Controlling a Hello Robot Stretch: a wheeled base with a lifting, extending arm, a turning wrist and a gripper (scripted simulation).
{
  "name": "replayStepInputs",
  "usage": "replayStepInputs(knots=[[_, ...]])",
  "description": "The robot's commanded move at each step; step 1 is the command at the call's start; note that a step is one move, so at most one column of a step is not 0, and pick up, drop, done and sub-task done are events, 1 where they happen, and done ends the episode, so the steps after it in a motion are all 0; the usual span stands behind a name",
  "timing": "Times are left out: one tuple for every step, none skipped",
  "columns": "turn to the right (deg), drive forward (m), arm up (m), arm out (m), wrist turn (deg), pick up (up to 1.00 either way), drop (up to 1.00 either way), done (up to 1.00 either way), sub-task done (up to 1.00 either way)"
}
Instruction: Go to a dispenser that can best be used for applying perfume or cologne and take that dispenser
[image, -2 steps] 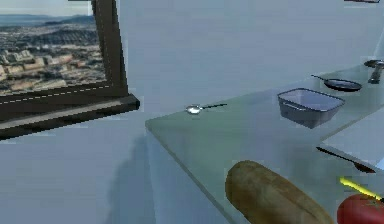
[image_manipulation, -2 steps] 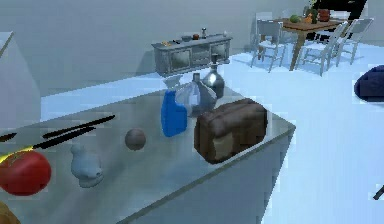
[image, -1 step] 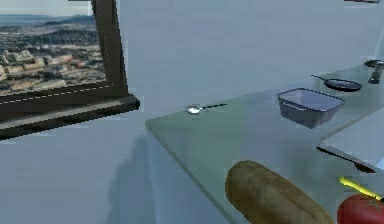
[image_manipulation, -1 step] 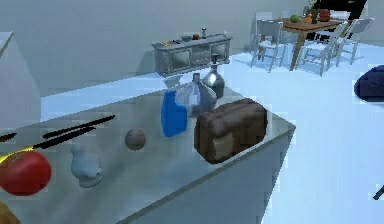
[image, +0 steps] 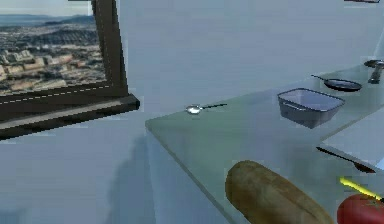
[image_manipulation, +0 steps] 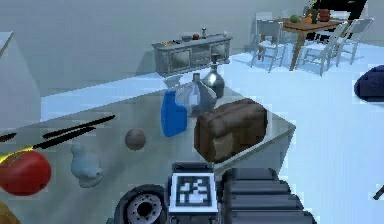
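On the counter (image_manipulation: 115, 103) — one blue bottle (image_manipulation: 175, 112), two grey bottles (image_manipulation: 211, 88), one loaf (image_manipulation: 231, 128). Whether the gripper (image_manipulation: 143, 207) holds anything cannot be told.

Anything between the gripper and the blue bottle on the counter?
Nothing visible directly: bare countertop lies between the gripper and the blue bottle. A bread loaf sits just right of that path in the arm side view, a brown ball just left.

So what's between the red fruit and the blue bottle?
In the arm side view, a pale bottle and a brown ball lie between the red fruit and the blue bottle.
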Motion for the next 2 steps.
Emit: replayStepInputs(knots=[[0.0,0.0,0.0,0.3,0.0,0.0,0.0,0.0,0.0],[0.0,0.0,0.0,0.0,45.0,0.0,0.0,0.0,0.0]])
